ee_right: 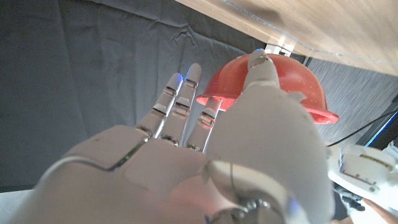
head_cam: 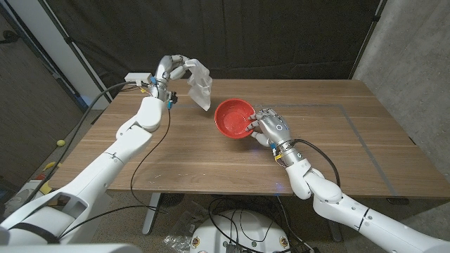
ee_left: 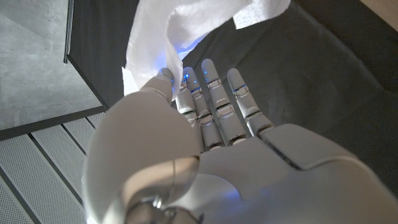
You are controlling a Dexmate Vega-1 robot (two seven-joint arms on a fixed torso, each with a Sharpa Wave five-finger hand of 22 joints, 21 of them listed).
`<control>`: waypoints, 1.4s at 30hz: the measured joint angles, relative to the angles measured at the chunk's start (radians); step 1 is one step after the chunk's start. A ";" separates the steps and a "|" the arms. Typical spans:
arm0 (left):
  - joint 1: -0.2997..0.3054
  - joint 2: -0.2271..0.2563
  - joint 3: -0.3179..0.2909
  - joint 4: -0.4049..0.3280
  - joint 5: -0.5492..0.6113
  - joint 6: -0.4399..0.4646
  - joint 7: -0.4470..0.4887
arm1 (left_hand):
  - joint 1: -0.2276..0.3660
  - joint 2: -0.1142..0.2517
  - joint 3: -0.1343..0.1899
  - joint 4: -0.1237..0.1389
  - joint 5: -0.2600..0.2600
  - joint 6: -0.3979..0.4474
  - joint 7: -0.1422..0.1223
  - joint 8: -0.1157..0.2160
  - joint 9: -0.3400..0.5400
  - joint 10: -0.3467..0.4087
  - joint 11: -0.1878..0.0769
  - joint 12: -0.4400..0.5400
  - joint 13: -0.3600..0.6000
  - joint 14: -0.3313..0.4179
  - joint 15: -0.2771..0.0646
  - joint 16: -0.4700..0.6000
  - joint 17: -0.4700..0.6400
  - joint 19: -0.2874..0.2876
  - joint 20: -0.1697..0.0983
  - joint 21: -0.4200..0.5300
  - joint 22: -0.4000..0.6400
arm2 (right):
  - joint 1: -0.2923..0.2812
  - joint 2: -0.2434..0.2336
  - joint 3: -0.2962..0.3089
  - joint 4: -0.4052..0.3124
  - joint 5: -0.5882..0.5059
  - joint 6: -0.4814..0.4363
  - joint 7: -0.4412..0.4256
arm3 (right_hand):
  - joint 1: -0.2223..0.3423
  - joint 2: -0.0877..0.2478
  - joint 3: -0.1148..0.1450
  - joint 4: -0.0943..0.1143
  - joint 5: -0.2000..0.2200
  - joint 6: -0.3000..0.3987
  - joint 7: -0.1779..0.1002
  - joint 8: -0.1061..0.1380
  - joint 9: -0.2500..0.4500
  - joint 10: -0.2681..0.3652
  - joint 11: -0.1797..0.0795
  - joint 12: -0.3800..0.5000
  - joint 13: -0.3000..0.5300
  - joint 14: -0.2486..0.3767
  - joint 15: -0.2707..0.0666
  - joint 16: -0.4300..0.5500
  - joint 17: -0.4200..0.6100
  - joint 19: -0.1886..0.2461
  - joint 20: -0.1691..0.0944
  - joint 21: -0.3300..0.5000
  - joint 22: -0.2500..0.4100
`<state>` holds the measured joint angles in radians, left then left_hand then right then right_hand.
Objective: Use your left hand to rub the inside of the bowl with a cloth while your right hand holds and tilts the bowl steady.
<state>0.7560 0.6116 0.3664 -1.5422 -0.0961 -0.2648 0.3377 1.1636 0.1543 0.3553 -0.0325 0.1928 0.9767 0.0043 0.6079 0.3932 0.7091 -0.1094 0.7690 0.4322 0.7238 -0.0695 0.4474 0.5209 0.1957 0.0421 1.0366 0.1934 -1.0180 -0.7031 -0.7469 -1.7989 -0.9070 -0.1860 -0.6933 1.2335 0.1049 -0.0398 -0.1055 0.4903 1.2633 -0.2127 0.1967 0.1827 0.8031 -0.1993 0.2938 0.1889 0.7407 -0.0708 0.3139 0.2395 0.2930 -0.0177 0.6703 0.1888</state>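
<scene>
A red bowl [head_cam: 233,118] is held above the middle of the wooden table [head_cam: 330,151], its opening tipped up toward the left. My right hand [head_cam: 271,126] grips its right rim, fingers over the edge; in the right wrist view the thumb lies against the red bowl [ee_right: 292,87]. My left hand [head_cam: 174,68] is raised above the table's far left part and holds a white cloth [head_cam: 200,86], which hangs down to the left of the bowl without touching it. The left wrist view shows the white cloth [ee_left: 168,37] pinched at my left hand's fingertips [ee_left: 186,78].
A white box [head_cam: 138,77] with cables sits at the table's far left corner. A thin rectangular outline [head_cam: 351,126] is marked on the table's right half. Dark curtains hang behind the table.
</scene>
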 measured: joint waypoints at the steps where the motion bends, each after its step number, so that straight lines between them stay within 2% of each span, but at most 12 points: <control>1: 0.000 0.000 0.000 0.000 0.000 0.002 -0.010 | 0.000 0.000 0.001 0.001 0.000 0.000 0.000 0.004 0.001 0.000 0.000 -0.004 -0.004 0.006 -0.002 0.000 -0.001 0.001 0.001 0.000 0.000 | -0.001 0.003 0.002 0.002 0.000 0.000 0.000 | 0.002 0.002 0.000 -0.002 -0.005 -0.001 0.001 0.001 0.000 0.025 0.000 0.005 0.002 0.022 -0.005 0.005 0.006 0.006 -0.002 0.003 0.002; 6: -0.008 0.016 0.019 -0.003 -0.003 0.011 -0.049 | 0.000 0.000 0.005 0.005 0.000 -0.013 0.002 0.018 0.016 0.017 0.017 -0.015 -0.026 0.033 -0.009 0.000 -0.006 0.021 0.003 0.017 0.000 | -0.004 0.014 0.010 0.006 0.040 0.023 -0.028 | 0.016 0.016 0.011 -0.014 -0.023 -0.006 0.006 0.012 0.000 0.193 0.001 0.041 0.025 0.122 -0.031 0.038 0.058 0.018 -0.014 0.014 0.005; 9: -0.017 0.023 0.032 -0.003 -0.003 0.015 -0.075 | 0.000 0.000 0.011 0.011 0.000 -0.035 -0.002 0.027 0.025 0.033 0.033 -0.019 -0.044 0.071 -0.016 0.000 -0.007 0.037 0.001 0.032 0.000 | -0.007 0.021 0.014 0.007 0.061 0.038 -0.038 | 0.016 0.016 0.010 -0.015 -0.032 -0.006 0.006 0.016 0.000 0.248 -0.004 0.051 0.029 0.159 -0.044 0.058 0.088 0.030 -0.013 0.022 0.005; 13: -0.029 0.025 0.049 0.002 -0.004 0.017 -0.104 | -0.001 -0.001 0.019 0.013 0.004 -0.059 -0.006 0.040 0.035 0.064 0.053 -0.022 -0.053 0.102 -0.030 0.004 -0.011 0.049 0.003 0.044 0.000 | -0.011 0.035 0.022 0.010 0.099 0.063 -0.054 | 0.023 0.009 0.014 -0.019 -0.040 -0.006 0.006 0.017 0.005 0.261 -0.014 0.062 0.040 0.191 -0.060 0.082 0.117 0.034 -0.009 0.030 0.009; 23: -0.065 0.028 0.085 0.027 -0.005 0.007 -0.181 | -0.003 -0.003 0.026 0.015 0.008 -0.068 0.003 0.040 0.025 0.070 0.059 -0.022 -0.040 0.139 -0.039 0.009 -0.011 0.072 -0.006 0.063 -0.002 | -0.017 0.067 0.036 0.012 0.164 0.111 -0.075 | 0.033 0.006 0.014 -0.019 -0.054 -0.006 0.006 0.022 0.012 0.274 -0.023 0.074 0.051 0.210 -0.063 0.108 0.164 0.037 -0.006 0.037 0.012; 27: -0.088 0.026 0.103 0.044 -0.008 -0.003 -0.216 | -0.002 -0.003 0.028 0.013 0.008 -0.068 0.003 0.040 0.018 0.074 0.063 -0.022 -0.035 0.145 -0.045 0.009 -0.011 0.072 -0.006 0.063 -0.003 | -0.018 0.081 0.038 0.016 0.187 0.131 -0.081 | 0.036 0.003 0.014 -0.019 -0.055 -0.006 0.006 0.037 0.015 0.279 -0.028 0.077 0.055 0.210 -0.063 0.108 0.176 0.036 -0.005 0.038 0.014; 30: -0.107 0.021 0.119 0.061 -0.011 -0.013 -0.246 | -0.002 -0.003 0.028 0.013 0.008 -0.068 0.003 0.040 0.012 0.074 0.063 -0.022 -0.032 0.145 -0.045 0.009 -0.010 0.072 -0.006 0.065 -0.003 | -0.017 0.091 0.039 0.021 0.199 0.142 -0.083 | 0.043 -0.001 0.013 -0.019 -0.055 -0.005 0.007 0.038 0.016 0.284 -0.033 0.077 0.056 0.216 -0.068 0.108 0.181 0.031 0.000 0.037 0.014; 35: -0.134 0.011 0.141 0.083 -0.011 -0.013 -0.246 | -0.005 -0.006 0.035 0.015 0.007 -0.062 0.009 0.040 0.004 0.074 0.063 -0.022 -0.026 0.146 -0.043 0.009 -0.008 0.072 -0.006 0.071 -0.003 | -0.017 0.091 0.039 0.021 0.213 0.155 -0.088 | 0.054 0.000 0.012 -0.020 -0.055 0.001 0.017 0.048 0.016 0.296 -0.030 0.077 0.056 0.217 -0.068 0.115 0.190 0.026 -0.006 0.038 0.014; 36: -0.144 0.008 0.148 0.091 -0.019 -0.031 -0.305 | -0.005 -0.006 0.036 0.013 0.007 -0.062 0.009 0.044 0.001 0.077 0.066 -0.022 -0.026 0.146 -0.043 0.009 -0.008 0.072 -0.006 0.071 -0.003 | -0.008 0.113 0.038 0.036 0.216 0.157 -0.089 | 0.054 0.000 0.012 -0.020 -0.055 0.000 0.018 0.049 0.016 0.297 -0.032 0.077 0.056 0.218 -0.067 0.116 0.193 0.025 -0.005 0.038 0.014; 42: -0.183 -0.010 0.174 0.130 -0.048 -0.052 -0.389 | 0.002 -0.012 0.039 0.011 0.012 -0.060 0.018 0.049 -0.009 0.081 0.071 -0.030 -0.017 0.163 -0.048 0.009 -0.008 0.072 -0.006 0.078 -0.003 | 0.003 0.146 0.032 0.065 0.229 0.162 -0.104 | 0.054 0.000 0.012 -0.020 -0.058 0.000 0.019 0.049 0.026 0.302 -0.033 0.077 0.056 0.218 -0.067 0.116 0.199 0.010 0.000 0.038 0.014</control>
<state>0.5733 0.6017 0.5407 -1.4119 -0.1445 -0.3164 -0.0516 1.1652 0.1420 0.3942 -0.0219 0.2043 0.9165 0.0220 0.6565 0.3838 0.7904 -0.0389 0.7394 0.4152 0.8863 -0.1180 0.4566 0.5126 0.2679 0.0358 1.1143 0.1906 -1.0155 -0.5569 -0.7150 -1.7343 -0.6776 -0.0241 -0.7969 1.2878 0.1054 -0.0278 -0.1259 0.4322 1.2630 -0.1942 0.2460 0.2083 1.1053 -0.2327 0.3703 0.2446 0.9588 -0.1378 0.4298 0.4385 0.3026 -0.0178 0.7078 0.2025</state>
